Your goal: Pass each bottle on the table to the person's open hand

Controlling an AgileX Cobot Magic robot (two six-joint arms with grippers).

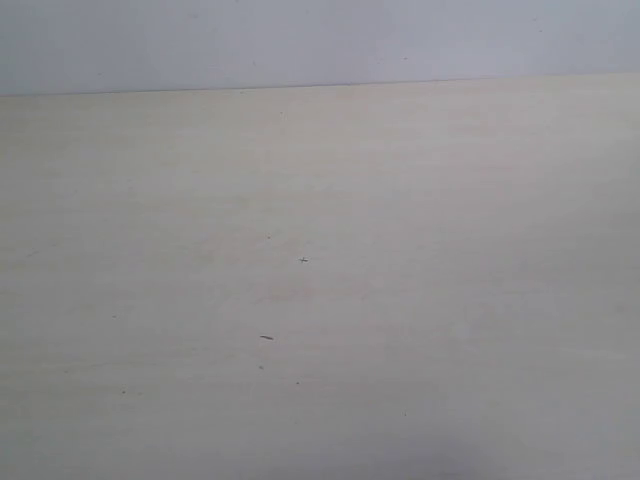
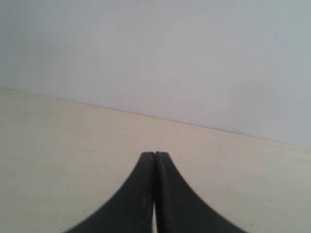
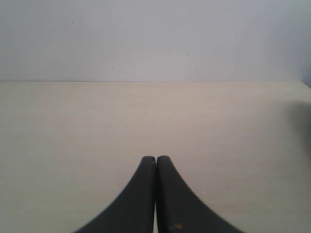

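The pale beige wood-grain table (image 1: 320, 280) fills the exterior view, marked only by a few tiny dark specks. No bottles and no person's open hand are in any view. Neither arm shows in the exterior view. In the left wrist view my left gripper (image 2: 155, 154) is shut, its black fingers pressed together with nothing between them, well above the table (image 2: 58, 145). In the right wrist view my right gripper (image 3: 156, 158) is likewise shut and holds nothing, pointing across the table (image 3: 73, 126) toward the wall.
A plain pale grey wall (image 1: 320, 40) rises behind the table's far edge. A faint dark blur (image 3: 305, 121) sits at the side of the right wrist view; what it is cannot be told.
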